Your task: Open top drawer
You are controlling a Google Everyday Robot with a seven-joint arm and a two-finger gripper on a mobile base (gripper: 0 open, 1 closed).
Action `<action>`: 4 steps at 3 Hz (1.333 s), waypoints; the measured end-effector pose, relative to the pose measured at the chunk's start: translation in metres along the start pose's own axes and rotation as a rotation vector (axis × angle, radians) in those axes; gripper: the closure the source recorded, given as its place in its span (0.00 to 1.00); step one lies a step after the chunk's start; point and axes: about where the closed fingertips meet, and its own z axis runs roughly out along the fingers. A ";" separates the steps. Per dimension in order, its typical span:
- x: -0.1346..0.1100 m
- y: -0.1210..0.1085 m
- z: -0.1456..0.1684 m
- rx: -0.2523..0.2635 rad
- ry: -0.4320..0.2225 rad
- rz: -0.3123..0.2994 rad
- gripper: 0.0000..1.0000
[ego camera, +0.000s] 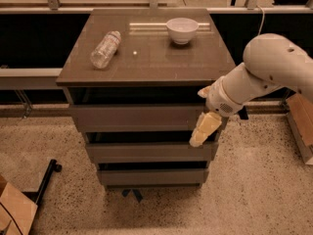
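The top drawer (137,117) is the widest grey-brown front, just under the cabinet top (146,58), with a dark gap above it. It looks closed. My gripper (204,129), cream-coloured at the end of the white arm (264,77), hangs in front of the right end of this drawer front and points down and to the left. Its tip reaches the gap above the middle drawer (151,152). It holds nothing that I can see.
A clear plastic bottle (105,49) lies on the cabinet top at the left, and a white bowl (182,30) stands at the back. The bottom drawer (151,176) is below. A cardboard box (14,209) and a black stand leg (44,180) are on the floor at the left, and another box (301,126) is at the right.
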 end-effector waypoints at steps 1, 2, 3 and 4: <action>0.012 -0.028 0.033 -0.006 -0.023 0.024 0.00; 0.024 -0.046 0.055 -0.017 -0.037 0.047 0.00; 0.040 -0.071 0.081 -0.028 -0.054 0.078 0.00; 0.061 -0.098 0.111 -0.032 -0.074 0.114 0.02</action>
